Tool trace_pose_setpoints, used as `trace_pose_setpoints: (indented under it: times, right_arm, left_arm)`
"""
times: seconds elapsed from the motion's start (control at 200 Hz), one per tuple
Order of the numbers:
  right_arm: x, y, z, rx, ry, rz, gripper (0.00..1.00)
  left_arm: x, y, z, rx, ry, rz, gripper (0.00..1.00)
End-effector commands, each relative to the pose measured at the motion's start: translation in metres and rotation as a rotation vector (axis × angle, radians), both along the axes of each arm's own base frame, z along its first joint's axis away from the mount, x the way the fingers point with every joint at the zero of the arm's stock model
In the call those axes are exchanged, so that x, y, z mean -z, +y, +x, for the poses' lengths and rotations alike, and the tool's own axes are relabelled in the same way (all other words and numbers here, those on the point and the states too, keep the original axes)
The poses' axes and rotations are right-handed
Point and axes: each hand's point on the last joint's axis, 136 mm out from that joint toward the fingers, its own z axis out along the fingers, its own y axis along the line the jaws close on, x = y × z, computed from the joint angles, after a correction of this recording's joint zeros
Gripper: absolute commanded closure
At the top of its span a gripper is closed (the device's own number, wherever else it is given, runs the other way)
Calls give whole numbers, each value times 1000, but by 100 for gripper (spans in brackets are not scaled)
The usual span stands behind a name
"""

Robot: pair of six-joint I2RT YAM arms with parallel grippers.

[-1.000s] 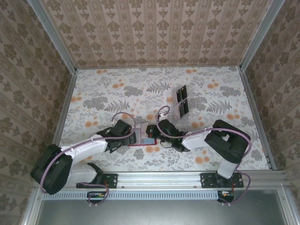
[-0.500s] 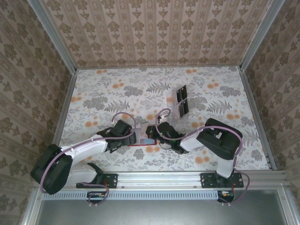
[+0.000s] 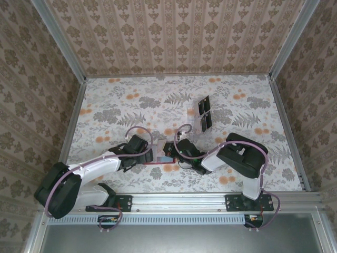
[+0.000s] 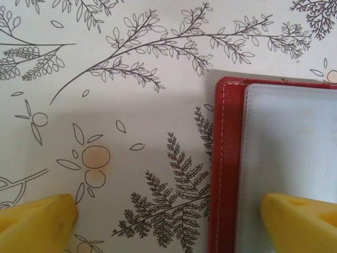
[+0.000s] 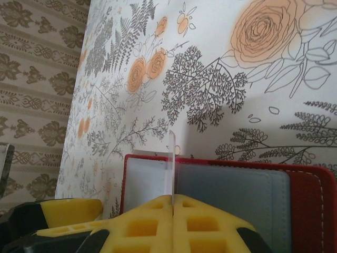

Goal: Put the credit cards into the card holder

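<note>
Red card holder [image 4: 224, 168] lies open with one clear leaf upright.

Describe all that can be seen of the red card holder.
The card holder lies open and flat on the flowered table. It looks like red leather with pale stitching, pale grey panels inside. The open left pincer straddles one edge; the shut right pincer holds up one of the holder's clear leaves.

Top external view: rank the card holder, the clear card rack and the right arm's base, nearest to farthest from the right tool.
1. The card holder, just beside the right tool, near centre.
2. The clear card rack, farther back, to the right.
3. The right arm's base, at the near edge, far right.
</note>
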Motion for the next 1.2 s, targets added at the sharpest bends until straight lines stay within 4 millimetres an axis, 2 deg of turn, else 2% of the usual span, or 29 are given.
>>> trace_pose_setpoints:
  times: [0.0,0.37,0.655,0.9,1.02,1.195]
  right_arm:
    - [11,1,-7,-5,18,0,100]
    - [15,5,-18,-30,39,20,100]
    - [16,12,-19,-16,56,68,100]
    - [26,14,-18,19,87,123,100]
    - [34,11,-19,29,103,108,100]
    - [41,3,-21,43,116,51,100]
  left_arm:
    - [21,21,-25,-21,102,74,0]
    - [21,21,-25,-19,102,75,0]
    - [21,21,-25,-20,103,77,0]
    - [21,21,-26,-19,102,76,0]
    - [16,20,-23,-20,91,68,0]
    - [-2,21,-14,-33,45,64,0]
